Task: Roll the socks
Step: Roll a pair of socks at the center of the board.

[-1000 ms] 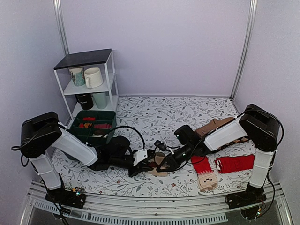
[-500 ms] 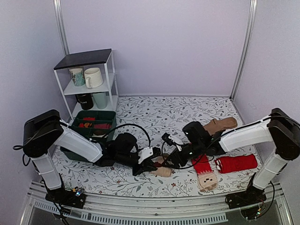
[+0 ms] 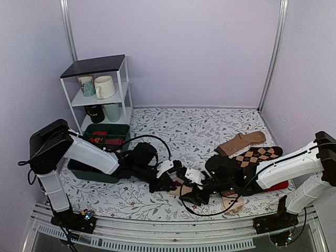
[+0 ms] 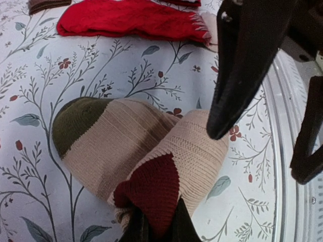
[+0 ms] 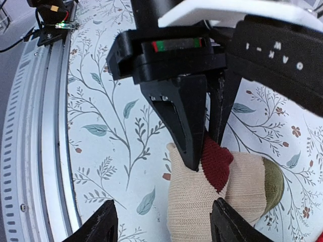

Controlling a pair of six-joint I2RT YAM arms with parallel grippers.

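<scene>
Left wrist view: my left gripper (image 4: 156, 229) is clamped narrow on the red patch of the beige sock (image 4: 121, 146), with both fingers meeting at the bottom edge of the frame and the knit bunched between them. Judgement: this pinch is the anchor, fixing one end so the rest can be turned over on itself. The sock lies on the flowered table (image 4: 60, 75) near the front edge, between my two grippers. The top view confirms the place, but the arms hide most of the sock there. It is folded, not flat: two lobes fan out from the pinch. One lobe, beige and ending in the olive toe, points away and to the left in this view. The other, plain beige ribbing, points away and to the right. The long axis of the bundle runs roughly outward from the pinch, away from my left wrist and toward my right gripper (image 4: 260, 151). The right gripper's fingers are spread wide and hold nothing. One tip is just above the ribbed lobe and the other is over bare table; I cannot tell whether either touches. The right wrist view shows the same spread, with the sock just ahead of the gap. Judgement: the wide spread is set to straddle the bundle across its width for the next turn. The roll is begun but not tight. A red sock (image 4: 126, 20) lies flat, well apart.
</scene>
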